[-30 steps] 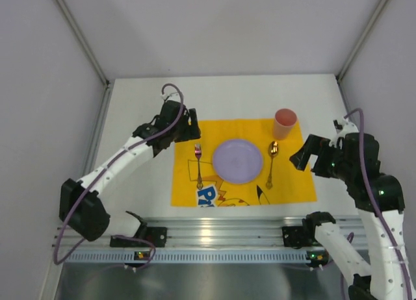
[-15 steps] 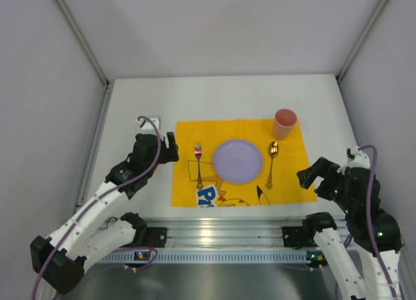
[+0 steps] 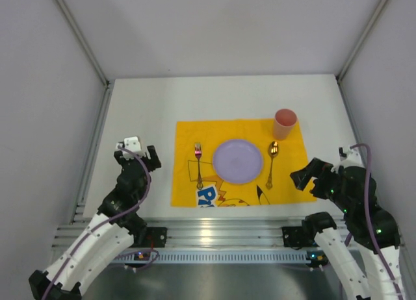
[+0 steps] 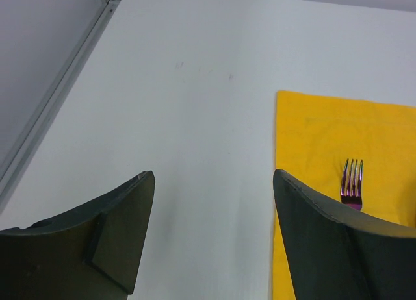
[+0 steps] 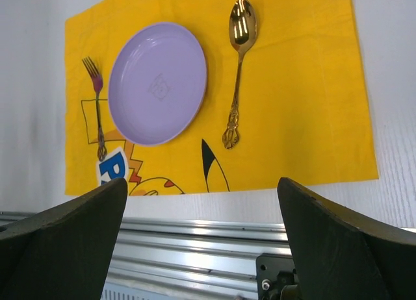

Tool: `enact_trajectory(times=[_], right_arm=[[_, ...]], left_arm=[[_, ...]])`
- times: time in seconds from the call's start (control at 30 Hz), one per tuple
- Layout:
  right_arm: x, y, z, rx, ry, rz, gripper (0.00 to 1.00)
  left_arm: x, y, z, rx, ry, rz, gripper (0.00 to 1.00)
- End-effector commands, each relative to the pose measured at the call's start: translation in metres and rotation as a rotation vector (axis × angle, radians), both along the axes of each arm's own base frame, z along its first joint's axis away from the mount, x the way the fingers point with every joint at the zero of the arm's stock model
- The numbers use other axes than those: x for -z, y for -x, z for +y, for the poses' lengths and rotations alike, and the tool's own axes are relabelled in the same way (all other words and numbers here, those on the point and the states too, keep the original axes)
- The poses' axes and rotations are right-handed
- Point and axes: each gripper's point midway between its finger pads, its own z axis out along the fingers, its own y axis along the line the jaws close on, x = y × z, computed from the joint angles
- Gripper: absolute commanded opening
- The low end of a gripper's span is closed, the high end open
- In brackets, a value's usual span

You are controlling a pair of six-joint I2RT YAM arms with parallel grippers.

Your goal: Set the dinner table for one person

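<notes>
White bench [image 3: 214,95] looks set: fork [image 4: 351,180] right of left pincer [image 4: 213,183], plate [image 5: 158,83], spoon [image 5: 238,66] ahead of right pincer [image 5: 201,186]; both gaping, empty. Lift clear of mat [image 3: 188,134].

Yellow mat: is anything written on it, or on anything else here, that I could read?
"P": blue letter at the near edge of the yellow mat; what follows is unreadable.
Purple plate: small mark at its centre, too faint to read.
Nothing else readable.
</notes>
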Motion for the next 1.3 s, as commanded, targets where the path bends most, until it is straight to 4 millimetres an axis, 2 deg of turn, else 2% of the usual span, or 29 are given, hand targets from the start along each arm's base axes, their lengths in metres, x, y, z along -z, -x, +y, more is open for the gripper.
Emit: enact_trajectory(times=[0.0,0.07,0.13,0.37,0.5,0.53,0.57,0.6,0.63,0.67,0.7,0.73,0.87,0.9,0.93,0.97,1.0,1.03,1.1,1.13,1.17,1.27], right_arm=[[-0.009,-0.004,0.005,-0.030,-0.006,-0.045,1.00],[-0.008,-0.004,0.004,-0.030,-0.001,-0.040,1.00],[-0.006,-0.005,0.004,-0.032,0.005,-0.034,1.00],[-0.002,-0.005,0.005,-0.040,0.017,-0.007,1.00],[-0.003,-0.001,0.003,-0.041,0.025,0.005,1.00],[-0.003,0.000,0.003,-0.039,0.028,0.007,1.00],[-0.002,0.002,0.002,-0.040,0.032,0.014,1.00],[-0.001,0.003,0.002,-0.041,0.031,0.019,1.00],[0.001,0.004,0.002,-0.045,0.038,0.025,1.00],[0.002,0.005,0.001,-0.051,0.044,0.033,1.00],[0.003,0.006,0.002,-0.056,0.049,0.043,1.00],[0.004,0.008,0.001,-0.062,0.059,0.048,1.00],[-0.001,0.011,0.000,-0.084,0.077,0.037,1.00],[-0.003,0.011,0.000,-0.087,0.084,0.034,1.00],[-0.003,0.012,-0.001,-0.085,0.087,0.036,1.00],[-0.002,0.011,-0.002,-0.081,0.093,0.040,1.00],[-0.003,0.011,-0.002,-0.081,0.095,0.041,1.00],[-0.001,0.010,-0.003,-0.078,0.100,0.046,1.00],[0.002,0.009,-0.004,-0.075,0.109,0.057,1.00],[0.002,0.008,-0.004,-0.075,0.111,0.056,1.00],[0.003,0.007,-0.004,-0.075,0.109,0.058,1.00],[0.002,0.005,-0.002,-0.075,0.103,0.050,1.00]], left_arm=[[-0.007,-0.001,0.007,-0.048,0.022,-0.061,0.79],[0.001,-0.001,0.008,-0.051,0.022,-0.055,0.80],[-0.001,-0.003,0.009,-0.069,0.037,-0.087,0.82],[0.012,-0.015,0.013,-0.062,-0.018,-0.139,0.85],[0.023,-0.030,0.021,-0.058,-0.002,-0.136,0.84],[0.032,-0.035,0.032,-0.091,0.000,-0.121,0.84],[0.039,-0.038,0.032,-0.074,0.010,-0.117,0.82],[0.033,-0.042,0.037,-0.087,0.028,-0.153,0.82],[0.046,-0.047,0.046,-0.107,0.005,-0.120,0.82],[0.049,-0.051,0.050,-0.113,0.004,-0.115,0.82],[0.039,-0.059,0.046,-0.083,0.032,-0.168,0.82],[0.055,-0.065,0.051,-0.089,0.048,-0.127,0.82],[0.071,-0.089,0.049,-0.039,0.017,-0.117,0.78],[0.086,-0.093,0.054,-0.055,0.006,-0.076,0.78],[0.075,-0.102,0.053,-0.046,0.014,-0.123,0.78],[0.074,-0.106,0.050,-0.019,0.005,-0.126,0.78],[0.089,-0.110,0.051,-0.005,0.003,-0.085,0.77],[0.087,-0.112,0.045,0.042,0.012,-0.118,0.76],[0.103,-0.115,0.045,0.069,0.010,-0.099,0.72],[0.098,-0.123,0.051,0.050,0.011,-0.109,0.74],[0.109,-0.123,0.052,0.035,0.016,-0.062,0.75],[0.109,-0.131,0.056,0.014,0.023,-0.036,0.80]])
